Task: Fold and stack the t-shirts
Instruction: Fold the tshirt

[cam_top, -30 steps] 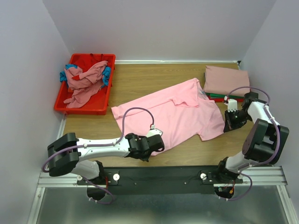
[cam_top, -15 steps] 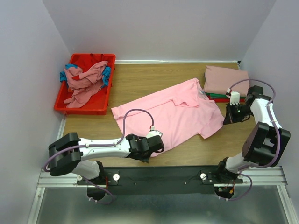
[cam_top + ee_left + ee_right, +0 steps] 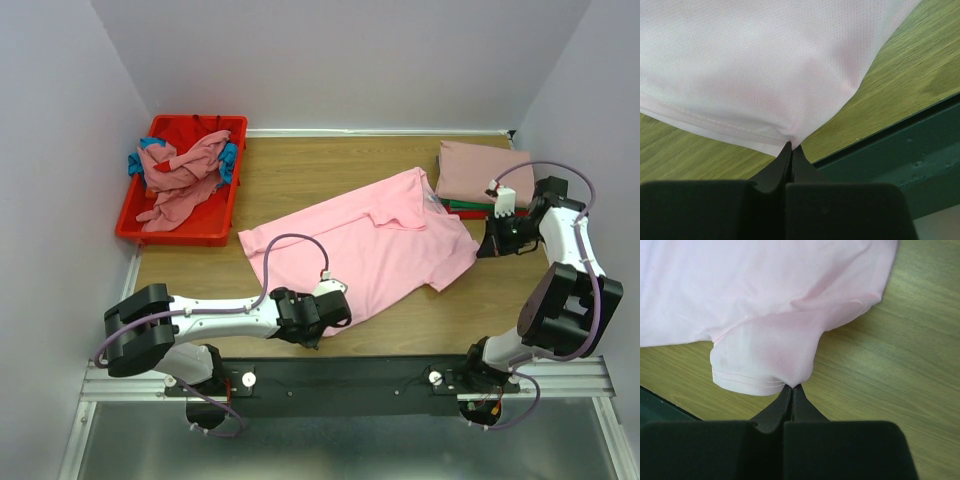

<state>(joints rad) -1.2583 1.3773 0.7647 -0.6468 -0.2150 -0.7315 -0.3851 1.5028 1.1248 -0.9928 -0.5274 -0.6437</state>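
The left gripper (image 3: 791,148) is clenched tight, its two black fingertips meeting in a thin wedge that pinches the near hem of the pink shirt (image 3: 380,245), right at the stitched edge. The right gripper (image 3: 791,387) is clamped just as tightly on the hem of the shirt's right sleeve, where the cloth gathers into a rounded pouch at the tips and a double line of stitching shows. The pink shirt lies spread across the middle of the table (image 3: 300,175), slanting from near left to far right, mostly flat with its far side folded over in a strip along its length. Up close the fabric is a fine dotted mesh, thin and pale, and it drapes loosely. The table is wood-grained, with yellowish-brown streaks. Along its near edge runs a dark rail (image 3: 350,375), just beside the left gripper's pinch. At the far right, close to the right arm, sits a neat stack (image 3: 480,170) of folded shirts, a dusty rose rectangle on top with slim green and red edges showing beneath it. At the far left a shallow rectangular red plastic bin (image 3: 135,215) holds a crumpled rose shirt (image 3: 185,170), heaped in twisted folds over a teal shirt (image 3: 229,158) that peeks out at both sides.
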